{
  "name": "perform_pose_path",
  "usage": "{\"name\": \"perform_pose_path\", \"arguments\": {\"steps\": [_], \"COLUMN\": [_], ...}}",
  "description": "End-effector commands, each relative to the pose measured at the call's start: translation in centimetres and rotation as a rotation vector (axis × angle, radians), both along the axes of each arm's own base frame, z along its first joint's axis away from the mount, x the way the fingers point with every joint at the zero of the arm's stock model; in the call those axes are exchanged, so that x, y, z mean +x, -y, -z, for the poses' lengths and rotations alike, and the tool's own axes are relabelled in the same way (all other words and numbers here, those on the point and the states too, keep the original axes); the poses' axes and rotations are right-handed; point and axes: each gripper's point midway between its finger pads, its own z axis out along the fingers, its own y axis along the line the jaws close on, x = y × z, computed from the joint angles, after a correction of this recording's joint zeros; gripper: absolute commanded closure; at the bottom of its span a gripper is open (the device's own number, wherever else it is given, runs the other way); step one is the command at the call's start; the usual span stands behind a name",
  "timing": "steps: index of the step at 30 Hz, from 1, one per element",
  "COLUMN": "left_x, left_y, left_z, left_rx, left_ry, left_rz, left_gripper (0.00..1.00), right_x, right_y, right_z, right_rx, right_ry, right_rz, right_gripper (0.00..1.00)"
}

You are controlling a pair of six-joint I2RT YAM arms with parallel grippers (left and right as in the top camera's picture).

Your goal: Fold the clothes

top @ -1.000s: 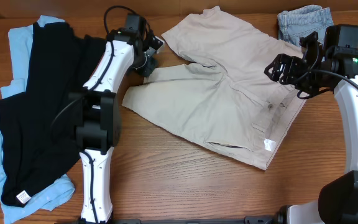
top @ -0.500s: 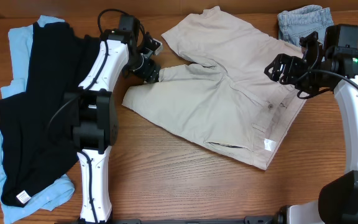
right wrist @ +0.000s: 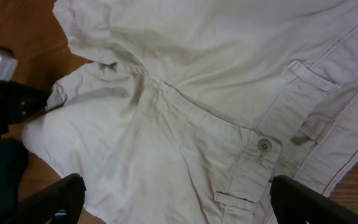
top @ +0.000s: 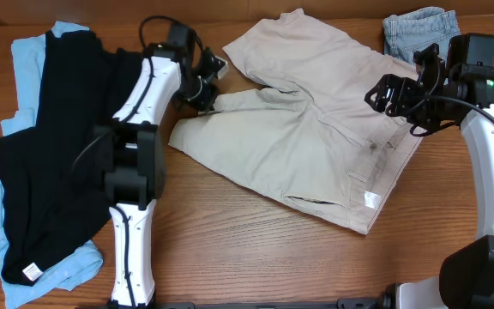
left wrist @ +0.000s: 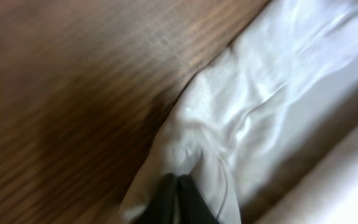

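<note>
Beige shorts (top: pixel 307 129) lie spread on the wooden table at centre right. My left gripper (top: pixel 207 96) is shut on the hem of the shorts' left leg; in the left wrist view the closed dark fingertips (left wrist: pixel 179 202) pinch a fold of the pale fabric (left wrist: pixel 229 130). My right gripper (top: pixel 394 94) is open and hovers above the waistband side of the shorts; in the right wrist view its two fingers (right wrist: pixel 179 205) are wide apart over the button and back pocket of the shorts (right wrist: pixel 185 112).
A black garment (top: pixel 50 154) lies on a light blue garment (top: pixel 24 60) at the left. A folded piece of denim (top: pixel 414 27) sits at the back right. Bare wood table (top: pixel 256 257) lies in front of the shorts.
My left gripper shifted slightly toward me and right, holding the leg hem. The right arm has not moved.
</note>
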Motion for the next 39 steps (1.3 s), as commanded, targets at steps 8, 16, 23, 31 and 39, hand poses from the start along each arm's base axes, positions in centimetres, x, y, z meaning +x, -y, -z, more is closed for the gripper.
{"name": "perform_pose_path", "arguments": {"steps": [8,16,23,31,39], "left_x": [3.2,4.4,2.7,3.4,5.0], "left_y": [-4.5,-14.0,-19.9,-19.0,-11.8], "left_z": [1.8,1.5,-1.9,-12.6,-24.1], "left_rx": [0.128,0.26,0.312,0.223,-0.073], "left_ry": [0.047,0.062,-0.011,0.081,0.353], "left_rz": [-0.23,-0.504,-0.611,-0.608,-0.412], "left_gripper": [0.96,0.96,0.96,0.38,0.3], "right_x": [0.5,0.2,0.4,0.4,-1.7], "right_y": [-0.1,-1.4,-3.2,-4.3,-4.2], "right_z": [-1.2,0.4,1.9,0.4,-4.8], "right_rx": [-0.004,-0.001,-0.001,0.02,0.007], "right_ry": [0.038,0.021,0.027,0.038,0.138], "right_rz": [-0.005,-0.035,-0.082,-0.065,-0.064], "right_gripper": [0.04,0.04,0.05,0.07,0.07]}}
